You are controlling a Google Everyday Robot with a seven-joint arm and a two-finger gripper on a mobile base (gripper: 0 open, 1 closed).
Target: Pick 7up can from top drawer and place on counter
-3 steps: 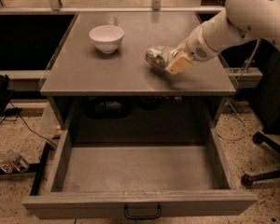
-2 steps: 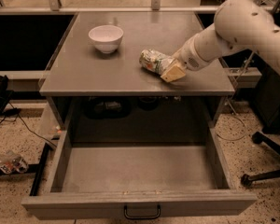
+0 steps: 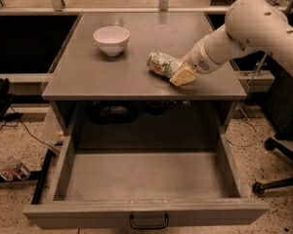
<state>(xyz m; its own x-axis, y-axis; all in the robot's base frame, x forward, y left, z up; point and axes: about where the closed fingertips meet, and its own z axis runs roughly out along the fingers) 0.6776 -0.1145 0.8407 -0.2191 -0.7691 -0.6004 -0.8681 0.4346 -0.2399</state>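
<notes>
7up can [image 3: 161,64] is already out of the drawer [image 3: 136,211] — it lies tilted on its side, on or just above the counter [image 3: 97,74], right of the white bowl [image 3: 111,39] and nearer the front edge. The gripper [image 3: 178,72], on the can's side away from the bowl, is opening at its end. What seems left is letting go and withdrawing. Since the earlier frame, can and gripper have shifted slightly bowlward and lower — the bowl has not moved.

A white bowl [image 3: 112,39] stands upright at the back left of the bench [image 3: 88,77], well apart from my jaws at its front right; on the speckled floor [image 3: 283,206] lie a black cable [image 3: 31,135] and crumpled plastic [image 3: 7,167], left, and a chair base [image 3: 283,181], right.
</notes>
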